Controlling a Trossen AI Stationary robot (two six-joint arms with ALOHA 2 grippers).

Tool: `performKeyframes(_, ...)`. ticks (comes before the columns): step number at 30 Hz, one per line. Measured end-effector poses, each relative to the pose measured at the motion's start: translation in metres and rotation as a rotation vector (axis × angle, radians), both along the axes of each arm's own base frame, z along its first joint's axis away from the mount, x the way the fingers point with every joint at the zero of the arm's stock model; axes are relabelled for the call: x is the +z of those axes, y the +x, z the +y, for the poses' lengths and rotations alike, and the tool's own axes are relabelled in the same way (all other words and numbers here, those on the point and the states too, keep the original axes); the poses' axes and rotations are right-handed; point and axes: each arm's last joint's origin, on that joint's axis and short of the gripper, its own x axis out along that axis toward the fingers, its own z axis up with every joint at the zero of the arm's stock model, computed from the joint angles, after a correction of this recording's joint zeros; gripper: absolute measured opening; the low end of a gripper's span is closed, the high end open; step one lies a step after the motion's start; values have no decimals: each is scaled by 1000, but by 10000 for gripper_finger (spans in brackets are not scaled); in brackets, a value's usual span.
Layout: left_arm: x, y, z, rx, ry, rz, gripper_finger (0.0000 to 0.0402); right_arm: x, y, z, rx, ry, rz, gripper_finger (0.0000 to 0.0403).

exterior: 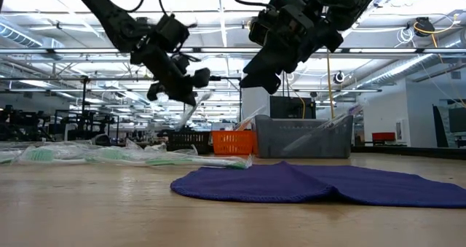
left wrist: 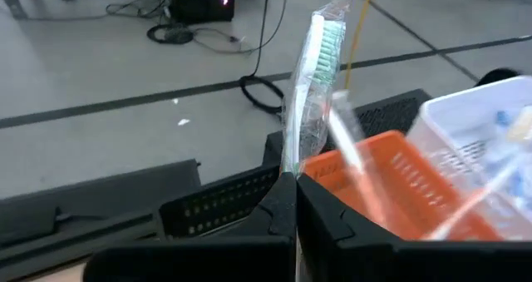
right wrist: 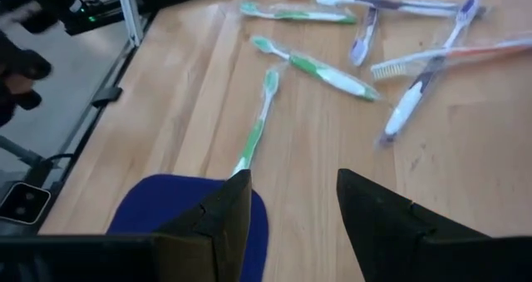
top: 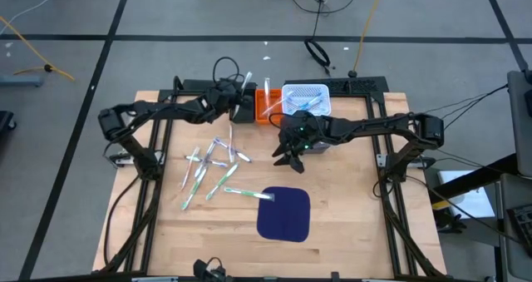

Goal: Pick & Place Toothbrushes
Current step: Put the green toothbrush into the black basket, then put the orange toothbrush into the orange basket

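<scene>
meanwhile left gripper clamps a wrapped toothbrush.

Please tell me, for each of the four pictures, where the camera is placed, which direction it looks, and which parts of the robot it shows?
High view: above the table, looking down at a slant; both arms show, left hand, right hand.
Low view: at tabletop height, looking level across the blue mat; both arms enter from above.
Left wrist view: on the left arm, facing the orange bin; shut fingers pinch a wrapped toothbrush.
Right wrist view: on the right arm, looking down at loose toothbrushes; open fingers show.
Shared: mat in high, low, right wrist views.
</scene>
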Motion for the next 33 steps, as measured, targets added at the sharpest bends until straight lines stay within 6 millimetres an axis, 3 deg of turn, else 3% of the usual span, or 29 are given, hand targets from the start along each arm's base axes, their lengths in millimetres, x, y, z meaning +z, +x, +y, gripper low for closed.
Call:
performKeyframes(10, -19, 0, 9, 12, -56, 16, 20, 0, 0, 0, 5, -10, -7, 171)
performKeyframes(22, -17, 1, 7, -100, -77, 27, 116, 0, 0, 0, 6, -18, -9, 171)
performKeyframes(26, -2, -3, -5, -244, -143, 1, 130, 0, 0, 0, 6, -17, -9, 171)
performKeyframes(33, 8, -19, -48, -335, -337, 183, 131, 0, 0, 0, 6, -18, -9, 171)
